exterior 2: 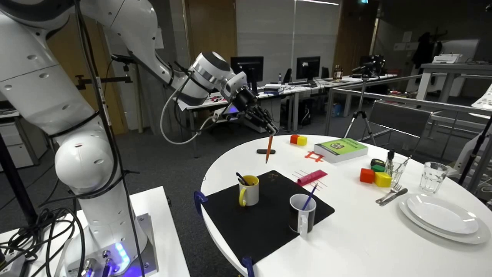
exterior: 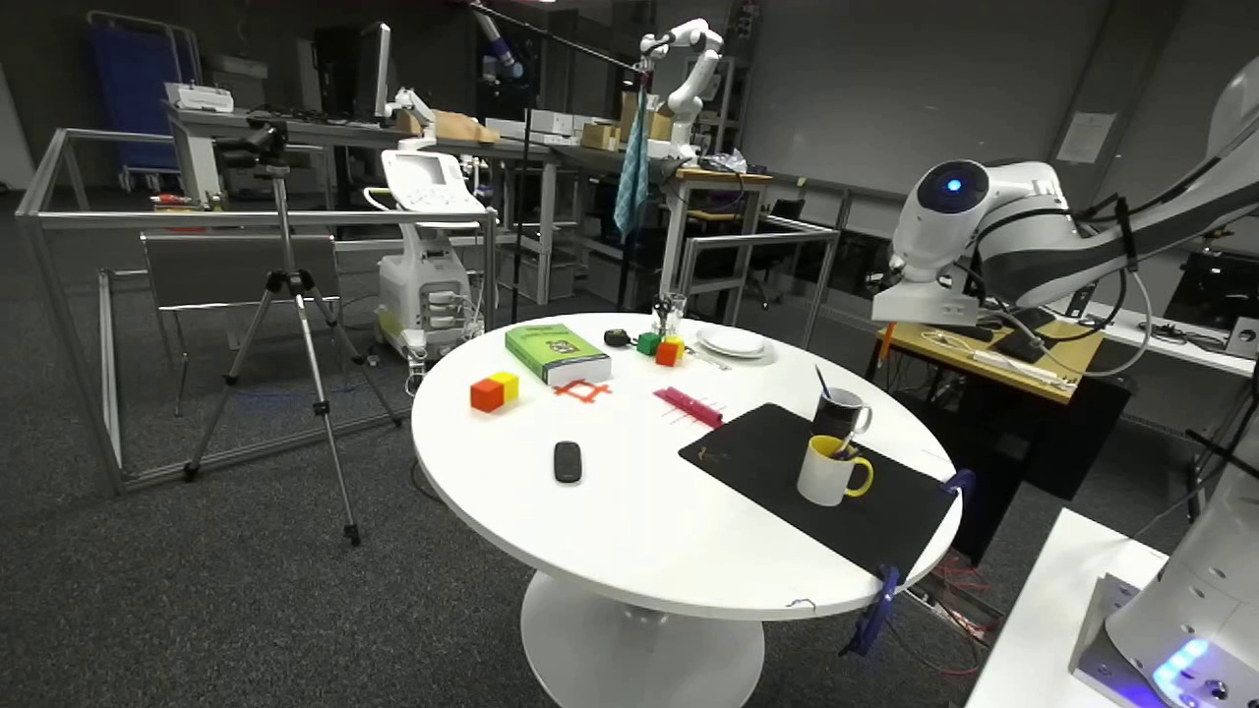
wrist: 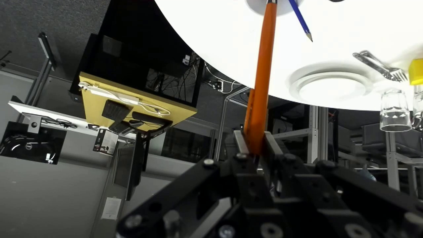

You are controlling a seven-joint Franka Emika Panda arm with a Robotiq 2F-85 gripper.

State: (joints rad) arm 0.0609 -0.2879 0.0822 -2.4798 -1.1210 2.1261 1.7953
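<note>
Orange pen (wrist: pixel 264 71) is pinched by the gripper (wrist: pixel 257 143), whose jaws are drawn almost together, parted only by the thickness of the barrel. It is gripped near its clip end and is held in the air, tip downward and slightly tilted, raised off the round white table (exterior 2: pixel 361 234). On a black mat (exterior 2: pixel 265 231), a yellow-handled white mug (exterior 2: pixel 251 195) is stood upright, in which dark writing tools (exterior 2: pixel 241 178) are held; at the mat's edge, a black-and-white mug (exterior 2: pixel 295 217) is stood, in which a blue pencil (exterior 2: pixel 309 197) is leaned. At the table's rim, blue clamps (exterior 2: pixel 199 200) are fixed beside the mat. Past the mat, a pink strip (exterior 2: pixel 312 177) is laid, and an orange hash-shaped piece (exterior 2: pixel 314 156) is set just beside a thick green book (exterior 2: pixel 340 148). Near these, a red block (exterior 2: pixel 294 139) and a yellow block (exterior 2: pixel 302 141) are placed side by side. Farther along, stacked white plates (exterior 2: pixel 442 215) are set beside a knife (exterior 2: pixel 394 197) and a fork (exterior 2: pixel 388 194), near which a drinking glass (exterior 2: pixel 433 177) is stood.
</note>
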